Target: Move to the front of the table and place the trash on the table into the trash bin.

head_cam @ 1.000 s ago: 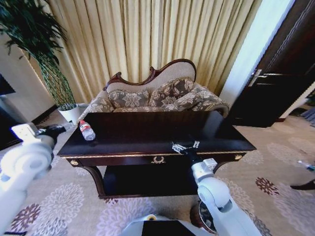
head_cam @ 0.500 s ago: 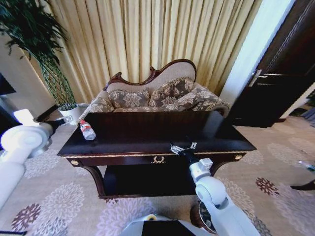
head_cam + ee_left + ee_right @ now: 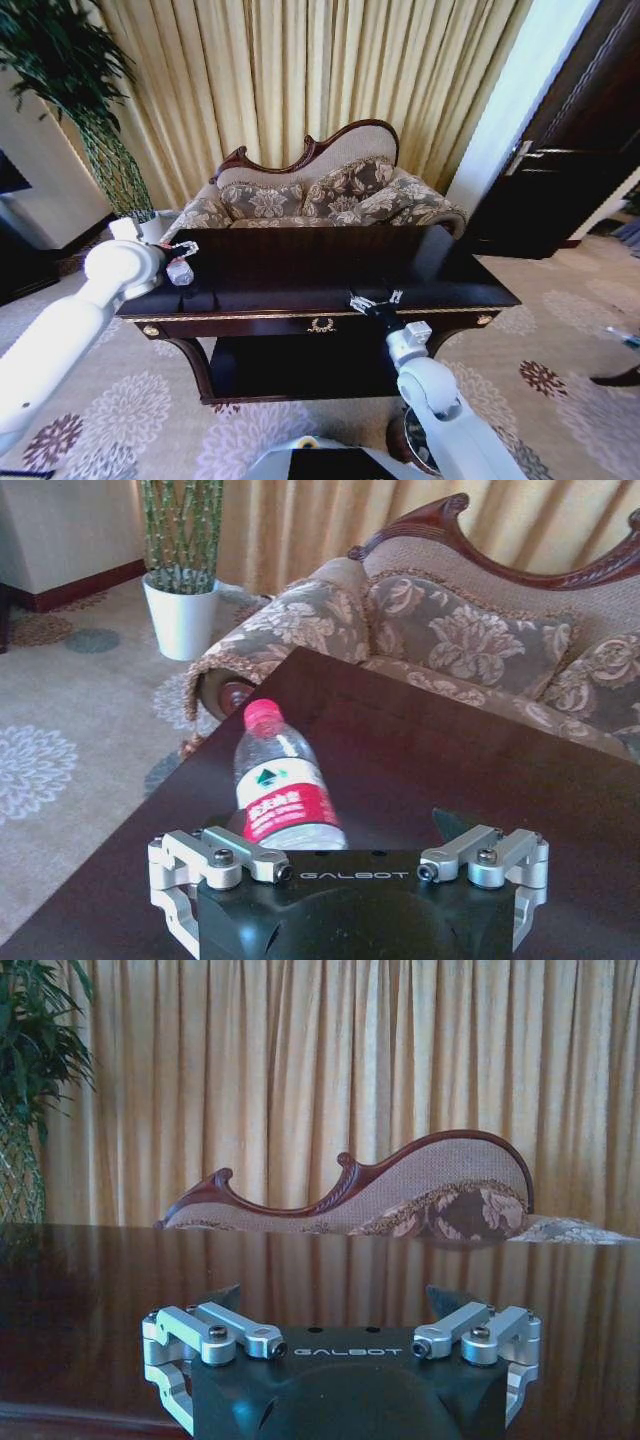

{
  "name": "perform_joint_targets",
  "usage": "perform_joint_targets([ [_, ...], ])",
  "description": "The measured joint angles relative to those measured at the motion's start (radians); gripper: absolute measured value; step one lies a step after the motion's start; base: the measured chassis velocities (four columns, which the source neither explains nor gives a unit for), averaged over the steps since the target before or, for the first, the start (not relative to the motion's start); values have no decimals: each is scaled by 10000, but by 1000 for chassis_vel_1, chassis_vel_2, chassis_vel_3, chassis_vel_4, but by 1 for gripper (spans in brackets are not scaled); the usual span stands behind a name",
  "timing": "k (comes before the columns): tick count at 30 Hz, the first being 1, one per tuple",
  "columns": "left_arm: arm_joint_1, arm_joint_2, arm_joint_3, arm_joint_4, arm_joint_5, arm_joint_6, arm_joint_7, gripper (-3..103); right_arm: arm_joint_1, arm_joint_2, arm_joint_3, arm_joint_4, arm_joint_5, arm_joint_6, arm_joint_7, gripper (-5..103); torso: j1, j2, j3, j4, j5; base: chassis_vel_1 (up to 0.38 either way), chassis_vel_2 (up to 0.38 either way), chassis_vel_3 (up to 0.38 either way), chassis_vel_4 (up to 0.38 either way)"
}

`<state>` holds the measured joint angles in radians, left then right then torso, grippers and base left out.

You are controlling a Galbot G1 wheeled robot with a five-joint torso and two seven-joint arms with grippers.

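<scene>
Clear plastic with a red label and red cap, the small water bottle (image 3: 283, 792) lies on its side at the left end of the long glossy dark-brown wooden table (image 3: 330, 265), and you have your left gripper (image 3: 186, 252) right over it. In the left wrist view the bottle sits straight ahead of the spread jaws, its body running away from them, base nearest the jaws and cap pointing toward the patterned sofa (image 3: 320, 195); its long axis looks roughly square to the line between the fingers, though the base is partly hidden behind the gripper body, so treat that as a judgement. The left arm is clearly the nearer one. Your right gripper (image 3: 375, 298) hovers low at the table's front edge to the right of the gold emblem, well apart from the bottle, its jaws open and empty. Compared with a second ago, your left arm has swung in from beyond the table's left end to the bottle, while the right arm has barely shifted and the bottle has not moved.
</scene>
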<state>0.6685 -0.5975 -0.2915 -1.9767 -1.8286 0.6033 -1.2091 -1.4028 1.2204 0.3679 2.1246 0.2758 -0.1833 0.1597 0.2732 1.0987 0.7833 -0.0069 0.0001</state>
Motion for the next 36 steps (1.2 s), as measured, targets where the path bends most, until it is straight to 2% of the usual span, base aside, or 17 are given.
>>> perform_joint_targets([
  [7, 247, 88, -174, 284, -97, 32, -157, 100, 130, 283, -162, -320, -255, 137, -19, 100, 0, 1, 0, 0, -2, 0, 0, 0, 0],
  [17, 309, 53, -170, 870, 198, 35, -7, 100, 58, 382, -153, -385, -398, 229, -19, 100, -1, 1, 0, -1, -2, 0, 0, 0, 0],
  [23, 233, -65, -16, 1327, 655, 16, 308, 100, 74, 369, -122, -438, -394, 321, -21, 100, -1, 1, 0, -1, -3, 0, 0, 0, 0],
  [36, -212, -244, 494, 1714, 673, -7, 371, 100, 86, 462, -41, -563, -398, 573, -41, 100, -1, 1, 0, -1, -1, 0, 0, 0, 0],
])
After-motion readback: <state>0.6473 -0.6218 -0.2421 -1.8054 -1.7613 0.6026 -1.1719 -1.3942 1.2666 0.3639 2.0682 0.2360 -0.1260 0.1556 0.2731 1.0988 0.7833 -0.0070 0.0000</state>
